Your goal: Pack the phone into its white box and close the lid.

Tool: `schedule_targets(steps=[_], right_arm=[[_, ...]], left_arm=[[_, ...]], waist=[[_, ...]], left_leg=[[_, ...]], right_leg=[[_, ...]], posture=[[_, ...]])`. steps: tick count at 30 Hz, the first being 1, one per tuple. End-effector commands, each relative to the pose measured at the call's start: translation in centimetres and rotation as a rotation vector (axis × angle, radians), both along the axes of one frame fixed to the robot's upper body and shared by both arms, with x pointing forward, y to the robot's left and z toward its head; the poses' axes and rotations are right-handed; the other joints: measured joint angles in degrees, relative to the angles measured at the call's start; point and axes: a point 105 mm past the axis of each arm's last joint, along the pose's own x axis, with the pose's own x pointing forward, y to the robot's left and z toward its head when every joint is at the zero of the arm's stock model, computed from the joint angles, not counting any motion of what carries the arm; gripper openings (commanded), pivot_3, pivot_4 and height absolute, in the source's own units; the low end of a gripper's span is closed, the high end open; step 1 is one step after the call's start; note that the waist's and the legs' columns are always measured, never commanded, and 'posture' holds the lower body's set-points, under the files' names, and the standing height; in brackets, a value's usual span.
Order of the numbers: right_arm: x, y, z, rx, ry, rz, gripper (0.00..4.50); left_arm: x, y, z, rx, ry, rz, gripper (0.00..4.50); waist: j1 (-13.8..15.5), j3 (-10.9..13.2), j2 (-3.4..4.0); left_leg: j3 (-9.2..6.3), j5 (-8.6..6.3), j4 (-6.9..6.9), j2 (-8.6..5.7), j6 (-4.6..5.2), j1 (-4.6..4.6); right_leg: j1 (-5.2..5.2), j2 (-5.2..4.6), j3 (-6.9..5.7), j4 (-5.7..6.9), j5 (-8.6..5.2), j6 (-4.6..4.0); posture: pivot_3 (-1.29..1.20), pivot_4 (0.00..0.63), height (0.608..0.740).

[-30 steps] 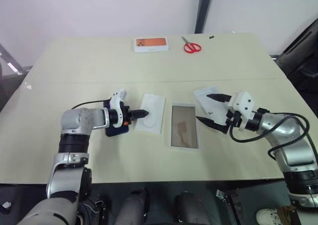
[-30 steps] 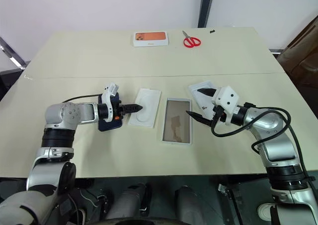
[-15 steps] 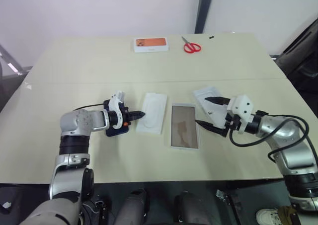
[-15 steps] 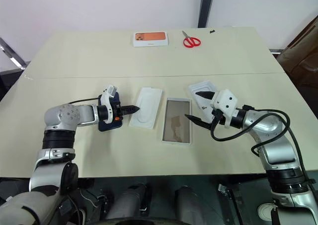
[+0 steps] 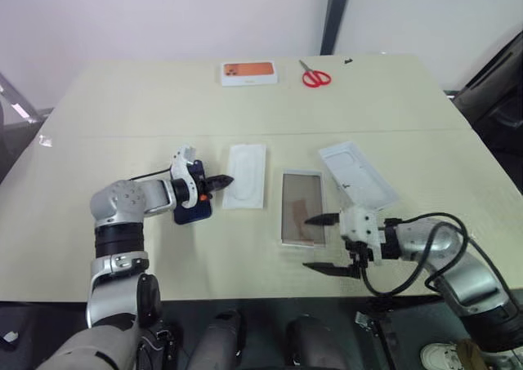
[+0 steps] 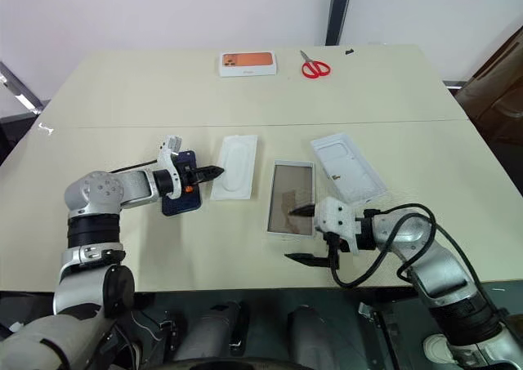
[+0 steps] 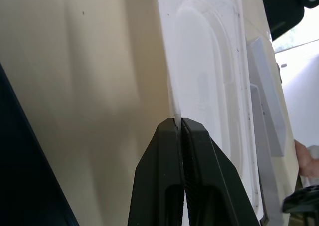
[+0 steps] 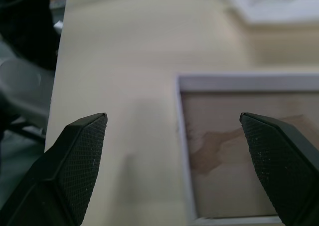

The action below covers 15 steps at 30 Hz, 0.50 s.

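Note:
The dark navy phone (image 5: 194, 211) lies flat on the table at the left, partly under my left gripper. My left gripper (image 5: 222, 180) points right and is shut on the left edge of a thin white insert (image 5: 248, 176), its fingertips (image 7: 172, 131) pinching that edge. The white box (image 5: 304, 173) lies open in the middle, showing its brownish bottom. The lid (image 5: 357, 174) rests on the table to the right of the box, inside up. My right gripper (image 5: 308, 243) is open at the box's near end, with one finger over the box's near right corner and the other over the table just in front of the box.
An orange-printed white box (image 5: 248, 73) and red scissors (image 5: 315, 77) lie at the far edge of the table. A black cable loops from my right wrist near the table's front edge (image 5: 245, 298).
My left gripper has shut on the insert's edge and drawn it left, straightening it. My right gripper, still open, has swung from beside the lid down to the box's near end.

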Motion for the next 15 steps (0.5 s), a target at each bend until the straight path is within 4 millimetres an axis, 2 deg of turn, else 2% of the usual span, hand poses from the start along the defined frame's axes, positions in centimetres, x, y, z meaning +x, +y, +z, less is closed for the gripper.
schedule_targets(steps=[1,8,15], right_arm=[[1.1,0.0,0.8,-0.021,-0.072,0.013,3.62],[1.8,0.9,0.4,-0.042,-0.098,0.056,0.06],[2.4,1.2,0.0,-0.069,-0.099,0.076,0.02]], left_arm=[[0.2,0.5,1.7,-0.017,-0.069,0.022,0.00],[0.5,0.9,3.0,-0.040,-0.113,0.056,0.00],[0.7,0.8,3.8,-0.040,-0.127,0.057,0.00]], waist=[[0.00,0.00,0.00],[0.05,0.00,-0.01],[-0.01,0.01,-0.01]], left_leg=[[0.00,0.00,0.00,0.00,0.00,0.00],[0.00,0.01,-0.01,0.00,-0.02,-0.01],[-0.01,0.02,0.00,0.00,-0.04,-0.01]], right_leg=[[0.00,0.00,0.00,0.00,0.00,0.00],[-0.01,0.00,-0.01,-0.01,0.00,0.00],[-0.01,0.01,-0.02,-0.01,0.00,0.00]], posture=[[0.00,0.150,0.734],[0.00,0.150,0.734],[0.00,0.150,0.734]])
